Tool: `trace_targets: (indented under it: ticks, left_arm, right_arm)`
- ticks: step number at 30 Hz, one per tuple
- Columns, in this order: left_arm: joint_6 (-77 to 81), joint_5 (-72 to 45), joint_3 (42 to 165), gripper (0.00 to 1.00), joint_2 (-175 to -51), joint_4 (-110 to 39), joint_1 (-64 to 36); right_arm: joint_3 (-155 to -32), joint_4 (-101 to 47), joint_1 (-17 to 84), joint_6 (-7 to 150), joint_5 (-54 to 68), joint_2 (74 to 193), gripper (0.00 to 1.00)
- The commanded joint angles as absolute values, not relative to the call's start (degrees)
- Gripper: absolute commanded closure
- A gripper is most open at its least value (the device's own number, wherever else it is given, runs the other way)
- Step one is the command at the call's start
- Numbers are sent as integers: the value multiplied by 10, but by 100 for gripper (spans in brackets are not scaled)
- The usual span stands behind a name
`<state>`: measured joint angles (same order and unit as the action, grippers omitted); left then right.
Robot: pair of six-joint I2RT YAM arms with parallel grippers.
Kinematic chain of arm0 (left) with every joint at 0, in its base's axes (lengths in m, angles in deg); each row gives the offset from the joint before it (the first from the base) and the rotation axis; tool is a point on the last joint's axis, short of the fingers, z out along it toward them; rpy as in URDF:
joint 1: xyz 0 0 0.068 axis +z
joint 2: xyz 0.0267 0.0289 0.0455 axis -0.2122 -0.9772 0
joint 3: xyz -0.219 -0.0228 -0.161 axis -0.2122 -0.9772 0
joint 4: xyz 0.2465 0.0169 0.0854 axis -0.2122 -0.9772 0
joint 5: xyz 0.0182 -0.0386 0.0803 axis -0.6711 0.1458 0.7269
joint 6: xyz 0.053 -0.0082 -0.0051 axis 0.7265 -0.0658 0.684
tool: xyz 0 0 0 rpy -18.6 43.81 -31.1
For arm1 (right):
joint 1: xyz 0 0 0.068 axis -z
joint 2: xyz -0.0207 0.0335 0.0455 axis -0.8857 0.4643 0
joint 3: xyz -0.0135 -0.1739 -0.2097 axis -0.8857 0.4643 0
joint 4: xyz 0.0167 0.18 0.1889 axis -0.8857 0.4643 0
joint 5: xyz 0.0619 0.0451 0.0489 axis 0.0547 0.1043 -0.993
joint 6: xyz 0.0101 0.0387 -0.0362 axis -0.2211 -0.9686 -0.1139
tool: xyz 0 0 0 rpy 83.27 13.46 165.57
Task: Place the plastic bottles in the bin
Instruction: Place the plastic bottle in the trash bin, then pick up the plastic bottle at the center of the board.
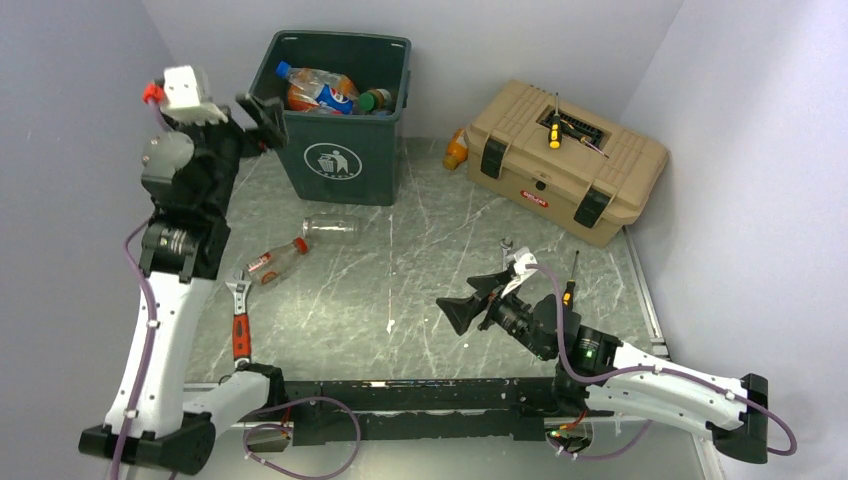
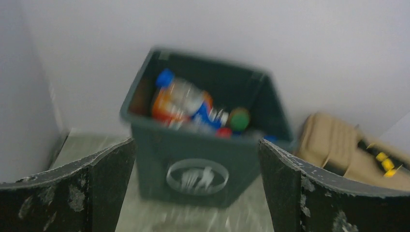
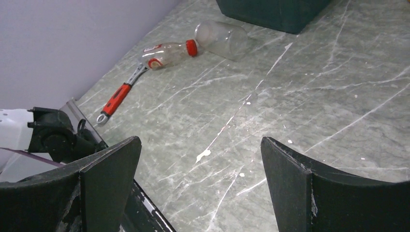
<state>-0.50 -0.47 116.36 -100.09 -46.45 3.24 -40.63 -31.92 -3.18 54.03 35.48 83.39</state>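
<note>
Two plastic bottles (image 1: 332, 228) lie on the table (image 1: 430, 250) before the bin (image 1: 340, 185), probably light, slick and crushable, best pinched mid-body, while the left gripper (image 1: 262, 118) and right gripper (image 1: 477, 298) both gape empty.

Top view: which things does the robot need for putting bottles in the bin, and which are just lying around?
For the job: green bin, bottles already inside it, clear bottle lying in front of it, red-capped bottle beside that, orange bottle right of the bin.

Just lying about: tan toolbox, screwdriver on its lid, red-handled wrench.
</note>
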Motion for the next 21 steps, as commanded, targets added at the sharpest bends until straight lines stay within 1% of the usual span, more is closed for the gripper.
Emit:
trace_targets:
  ticks: [1,5,8,12,15,18,20,21]
  left_arm:
    - [-21,89,1075,1,-949,-689,22]
    - [-100,51,961,1,-858,-712,22]
    - [-127,35,882,0,-832,-712,22]
    - [-176,10,844,0,-907,-773,22]
    - [-220,27,789,0,-915,-738,22]
    - [-198,96,753,0,-903,-689,32]
    - [-154,103,774,1,-930,-676,54]
    - [-132,95,791,2,-963,-668,65]
  right_arm:
    - [-431,-337,-34,557,371,845,1]
    - [-423,-358,-34,552,365,862,1]
    - [-417,-370,-34,542,357,876,1]
    - [-407,-376,-34,529,354,884,1]
    - [-396,-382,-34,520,354,876,1]
    - [-386,-383,-34,513,352,866,1]
    - [-377,-386,-34,512,354,858,1]
    - [-370,-390,-34,513,355,856,1]
